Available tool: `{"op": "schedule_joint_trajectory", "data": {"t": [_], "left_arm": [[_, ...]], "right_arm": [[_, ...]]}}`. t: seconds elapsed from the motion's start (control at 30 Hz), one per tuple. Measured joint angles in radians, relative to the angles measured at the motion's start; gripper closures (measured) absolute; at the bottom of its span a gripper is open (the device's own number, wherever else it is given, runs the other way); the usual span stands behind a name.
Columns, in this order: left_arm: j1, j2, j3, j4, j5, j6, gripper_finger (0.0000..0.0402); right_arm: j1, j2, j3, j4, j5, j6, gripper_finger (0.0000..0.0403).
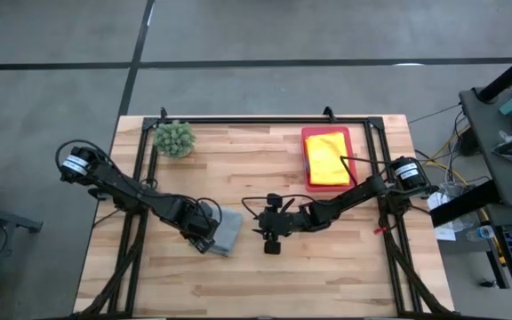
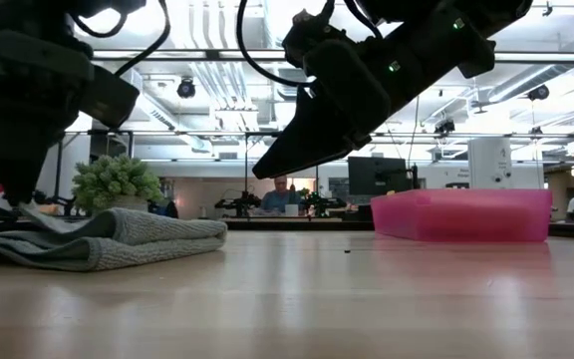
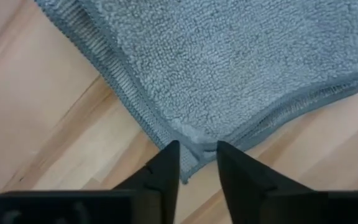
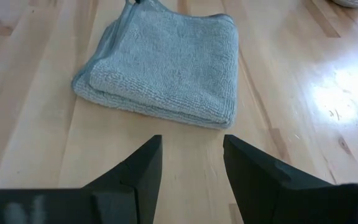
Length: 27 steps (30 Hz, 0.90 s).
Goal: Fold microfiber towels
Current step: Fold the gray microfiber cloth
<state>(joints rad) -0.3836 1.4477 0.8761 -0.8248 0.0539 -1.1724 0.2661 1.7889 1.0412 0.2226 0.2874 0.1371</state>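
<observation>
A grey microfiber towel (image 1: 228,229) lies folded in layers on the wooden table, left of centre (image 4: 166,62). My left gripper (image 3: 197,152) points down at the towel's near-left corner (image 3: 194,142). Its fingers stand a little apart, one on each side of that corner. My right gripper (image 4: 191,162) hangs open above bare wood to the towel's right, slanting down toward it (image 2: 277,165). A yellow towel (image 1: 323,149) lies in the pink tray (image 1: 327,131). My left gripper comes at the folded towel's corner (image 3: 194,142) from above, pointing down, with the layered edges lying between its fingertips (image 3: 171,152). The towel rests flat on the table. Whether the fingertips touch the cloth I cannot tell.
A spiky green plant (image 1: 174,138) stands at the far left. The pink tray (image 2: 466,214) sits at the far right. A black frame (image 1: 265,118) runs along the table's far edge and sides. Bare wood stretches along the near edge.
</observation>
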Motion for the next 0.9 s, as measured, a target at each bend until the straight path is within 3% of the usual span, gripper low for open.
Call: {"op": "schedule_joint_trajectory", "data": {"t": [0.17,0.3,0.4,0.6,0.77,0.9], "left_arm": [[0.0,-0.02,0.018,-0.082,0.066,0.007,0.0264],[-0.009,-0.043,0.02,-0.109,0.072,0.002,0.025],[-0.03,-0.047,0.019,-0.078,0.066,0.152,0.0251],[-0.178,-0.015,0.016,-0.051,-0.104,0.632,0.0254],[-0.242,-0.003,0.016,-0.057,-0.359,0.681,0.0254],[-0.251,-0.002,0.003,-0.043,-0.369,0.69,0.0254]], "right_arm": [[0.0,0.0,0.0,0.0,-0.009,0.0,0.0241],[0.0,0.0,0.0,0.003,-0.01,0.0,0.0241],[0.002,0.0,0.0,0.004,-0.01,0.0,0.0241],[0.002,0.0,0.0,0.004,-0.01,-0.004,0.0241],[0.002,0.0,0.0,0.004,-0.01,-0.003,0.0241],[0.002,0.0,0.0,0.011,-0.009,-0.003,0.0241]]}}
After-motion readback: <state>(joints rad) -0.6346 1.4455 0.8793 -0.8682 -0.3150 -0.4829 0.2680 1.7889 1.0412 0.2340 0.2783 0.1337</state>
